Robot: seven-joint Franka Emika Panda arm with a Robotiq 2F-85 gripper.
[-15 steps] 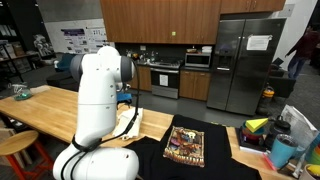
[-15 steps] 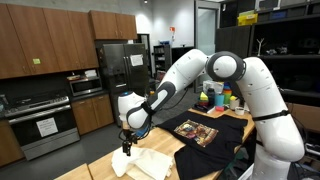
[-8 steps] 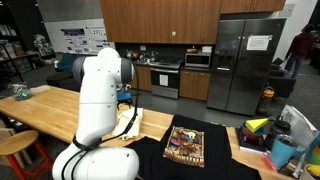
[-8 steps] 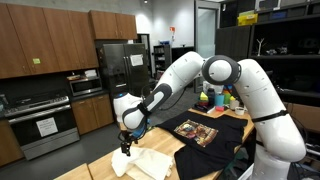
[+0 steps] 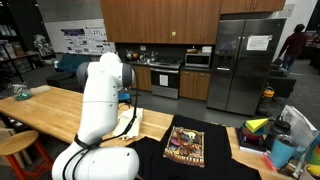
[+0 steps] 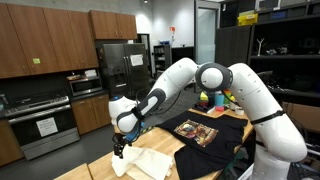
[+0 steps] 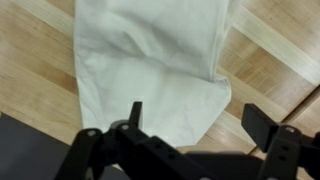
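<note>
A cream-white cloth (image 7: 160, 65) lies on the wooden table (image 7: 275, 50), filling the middle of the wrist view. My gripper (image 7: 195, 118) is open and empty, hovering just above the cloth's near corner, one finger over the cloth and the other over bare wood. In an exterior view the gripper (image 6: 119, 150) hangs just above the left end of the cloth (image 6: 145, 164). In the exterior view from behind the arm, the cloth (image 5: 135, 122) shows beside the white arm, which hides the gripper.
A black T-shirt with a colourful print on it lies further along the table. Coloured cups and containers (image 5: 275, 138) stand at the table's far end. A wooden stool (image 5: 15, 145) stands by the table edge. Kitchen cabinets and a fridge stand behind.
The arm has moved only slightly sideways. The cloth has not moved.
</note>
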